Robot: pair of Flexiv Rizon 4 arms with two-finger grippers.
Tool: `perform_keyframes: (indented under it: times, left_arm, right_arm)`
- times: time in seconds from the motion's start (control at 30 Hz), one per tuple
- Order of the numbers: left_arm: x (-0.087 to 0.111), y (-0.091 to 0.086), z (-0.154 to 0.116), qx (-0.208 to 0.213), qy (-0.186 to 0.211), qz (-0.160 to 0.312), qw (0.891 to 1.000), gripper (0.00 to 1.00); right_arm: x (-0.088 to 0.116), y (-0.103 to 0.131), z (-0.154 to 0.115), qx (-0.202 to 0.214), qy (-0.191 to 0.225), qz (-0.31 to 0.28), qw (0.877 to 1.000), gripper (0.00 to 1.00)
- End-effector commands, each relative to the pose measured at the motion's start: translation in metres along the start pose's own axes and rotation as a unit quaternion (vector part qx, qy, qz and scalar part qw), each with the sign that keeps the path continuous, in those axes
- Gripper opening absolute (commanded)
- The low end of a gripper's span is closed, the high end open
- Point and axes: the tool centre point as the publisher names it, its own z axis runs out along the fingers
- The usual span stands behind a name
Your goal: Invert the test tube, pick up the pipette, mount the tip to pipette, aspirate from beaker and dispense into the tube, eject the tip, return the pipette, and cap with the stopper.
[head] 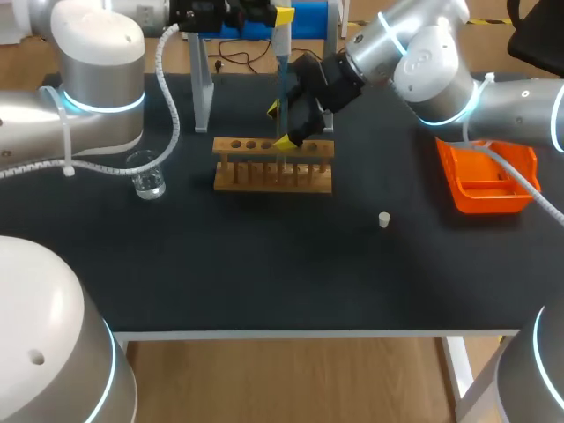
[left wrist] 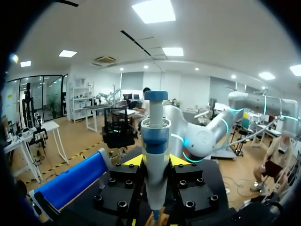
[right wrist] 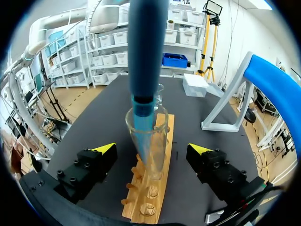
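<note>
My left gripper [head: 278, 18] [left wrist: 156, 161] is at the back of the table, high above the rack, shut on the blue and white pipette [head: 282, 75] [left wrist: 155, 136], which hangs upright. The pipette's lower end [right wrist: 143, 70] dips into the mouth of a clear test tube [right wrist: 151, 141] standing in the wooden rack [head: 273, 172] [right wrist: 153, 188]. My right gripper [head: 280, 124] [right wrist: 150, 150] is open, one finger on each side of the tube and pipette, touching neither. A small white stopper [head: 384, 219] lies on the mat to the right of the rack.
A glass beaker [head: 147, 174] with clear liquid stands left of the rack. An orange tray [head: 486, 176] sits at the right edge. The grey stand with a blue top [head: 203, 88] [right wrist: 235, 103] is behind the rack.
</note>
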Motion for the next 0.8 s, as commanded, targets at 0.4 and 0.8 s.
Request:
perform_keyframes:
  times: [0.4,0.8]
  left_arm:
    - [0.006,-0.014,-0.006,-0.003,-0.009,0.011,1.000,0.00]
    - [0.012,-0.028,-0.008,-0.004,-0.014,0.024,1.000,0.00]
  right_arm:
    - [0.000,0.000,-0.001,0.002,0.001,0.000,1.000,1.00]
    - [0.000,0.000,-0.001,0.002,0.001,0.000,1.000,1.00]
